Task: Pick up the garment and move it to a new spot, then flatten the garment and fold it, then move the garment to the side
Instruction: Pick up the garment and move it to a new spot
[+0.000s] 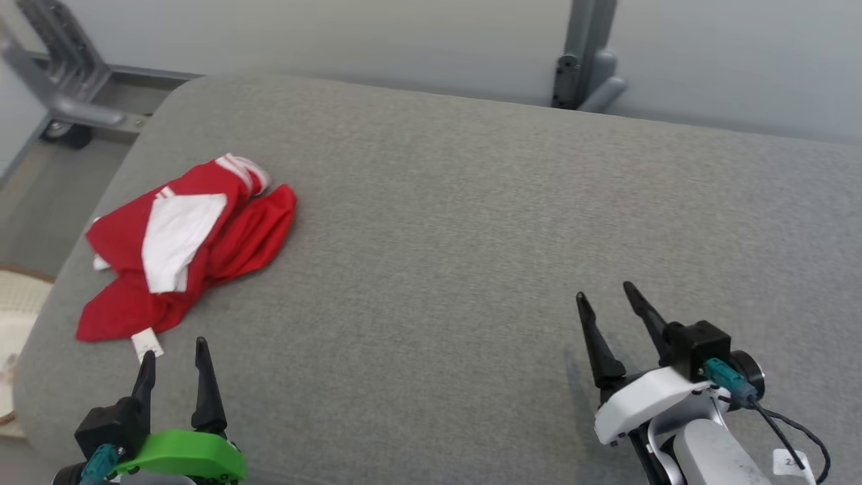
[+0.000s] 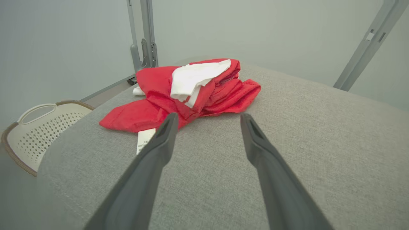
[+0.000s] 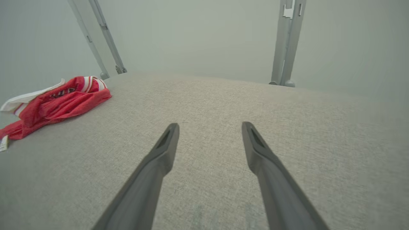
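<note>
A crumpled red and white garment (image 1: 188,246) lies in a heap near the left edge of the grey padded surface (image 1: 471,222), a white label sticking out at its near end. My left gripper (image 1: 173,349) stands open just in front of that heap, nothing between its fingers; in the left wrist view the garment (image 2: 188,92) lies just beyond the open left gripper (image 2: 207,118). My right gripper (image 1: 605,291) is open and empty over bare cushion at the lower right, far from the cloth. In the right wrist view the garment (image 3: 54,102) is at the far left, and the right gripper (image 3: 209,125) is open.
A white perforated basket (image 2: 38,127) stands on the floor past the surface's left edge. Grey metal frame legs (image 1: 586,60) and a wheeled bracket (image 1: 67,87) rise behind the surface against a pale wall. The cushion stretches bare to the right of the garment.
</note>
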Motion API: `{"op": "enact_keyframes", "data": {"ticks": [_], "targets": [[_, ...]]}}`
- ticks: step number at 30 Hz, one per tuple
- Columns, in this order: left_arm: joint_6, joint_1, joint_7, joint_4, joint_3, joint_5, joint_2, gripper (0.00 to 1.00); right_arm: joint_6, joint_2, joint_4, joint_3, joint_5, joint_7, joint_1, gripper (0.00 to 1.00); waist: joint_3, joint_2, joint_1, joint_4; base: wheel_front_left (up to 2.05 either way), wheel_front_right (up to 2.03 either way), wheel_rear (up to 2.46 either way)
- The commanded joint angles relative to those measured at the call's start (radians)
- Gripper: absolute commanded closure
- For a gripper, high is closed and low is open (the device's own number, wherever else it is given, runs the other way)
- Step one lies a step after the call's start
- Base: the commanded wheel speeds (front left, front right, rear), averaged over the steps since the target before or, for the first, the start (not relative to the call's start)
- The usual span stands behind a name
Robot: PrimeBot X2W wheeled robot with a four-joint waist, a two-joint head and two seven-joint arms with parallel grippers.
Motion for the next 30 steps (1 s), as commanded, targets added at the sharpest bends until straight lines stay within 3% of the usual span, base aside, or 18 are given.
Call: {"op": "enact_keyframes", "data": {"ticks": [1, 8, 17, 21, 25, 30], "targets": [[0.006, 0.008, 0.000, 0.003, 0.014, -0.005, 0.003, 0.00, -0.001, -0.002, 0.011, 0.026, 0.010, -0.003, -0.017, 0.00, 0.007, 0.0000, 0.0000, 0.175, 0.00, 0.00, 0.00], [-0.012, 0.015, 0.000, 0.019, 0.034, -0.026, 0.002, 0.00, -0.001, -0.005, 0.024, 0.051, 0.024, -0.003, -0.038, 0.00, 0.010, 0.0000, 0.0000, 0.203, 0.00, 0.00, 0.00], [-0.073, -0.089, 0.000, 0.075, 0.077, -0.068, 0.008, 0.00, -0.001, -0.033, 0.029, 0.043, 0.012, -0.003, -0.060, 0.00, 0.078, 0.0000, 0.0000, 0.146, 0.00, 0.00, 0.00], [-0.088, -0.246, 0.000, 0.116, 0.062, -0.102, 0.090, 0.00, -0.001, -0.064, 0.010, 0.023, -0.005, -0.003, -0.092, 0.00, 0.153, 0.0000, 0.0000, 0.106, 0.00, 0.00, 0.00], [-0.087, -0.424, 0.006, 0.204, -0.120, -0.247, 0.243, 0.00, -0.001, -0.071, -0.017, -0.028, -0.037, -0.003, -0.136, 0.00, 0.226, 0.0000, 0.0000, 0.054, 0.00, 0.00, 0.00], [-0.088, -0.562, 0.071, 0.307, -0.287, -0.420, 0.353, 0.00, -0.001, -0.087, -0.029, -0.046, -0.056, -0.003, -0.171, 0.00, 0.293, 0.0000, 0.0000, 0.002, 0.00, 0.00, 0.00]]}}
